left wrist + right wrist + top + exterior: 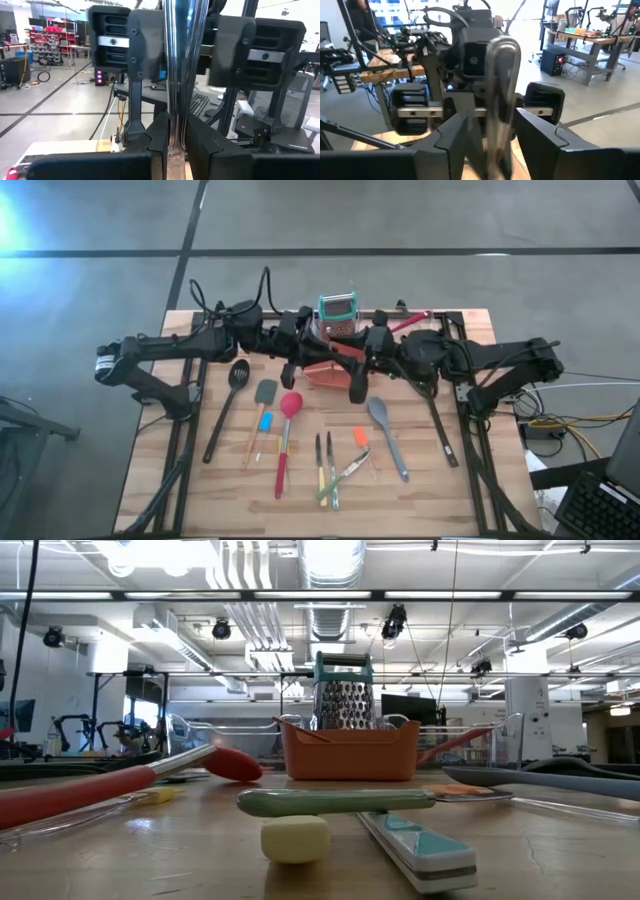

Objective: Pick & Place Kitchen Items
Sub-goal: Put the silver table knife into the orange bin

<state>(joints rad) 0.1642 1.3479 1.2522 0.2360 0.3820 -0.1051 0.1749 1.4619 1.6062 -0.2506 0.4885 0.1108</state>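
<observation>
Beneath both sets of jaws lies the pale plank table [440,480], and the red-orange bin [322,372] sits roughly under the spot where the arms meet. Its plastic walls are smooth, and the perforated steel box grater [337,307] stands just behind it. The left gripper [175,135] is clenched on a slim, polished metal utensil handle [177,60], which runs straight out from between its fingers [150,145]. The right gripper [492,135] faces it with jaws spread, so the same rounded, glossy handle stands in the gap with daylight on either side. This looks like a hand-over in the air, with the left arm alone carrying the piece. Once the right jaws close on it, the left arm would need to let go and back straight off without knocking the handle, and the right arm could then lower it toward the bin. Well forward of the jaws lie the red spoon [287,425], the grey spoon [385,430] and the smaller matte scrapers.
</observation>
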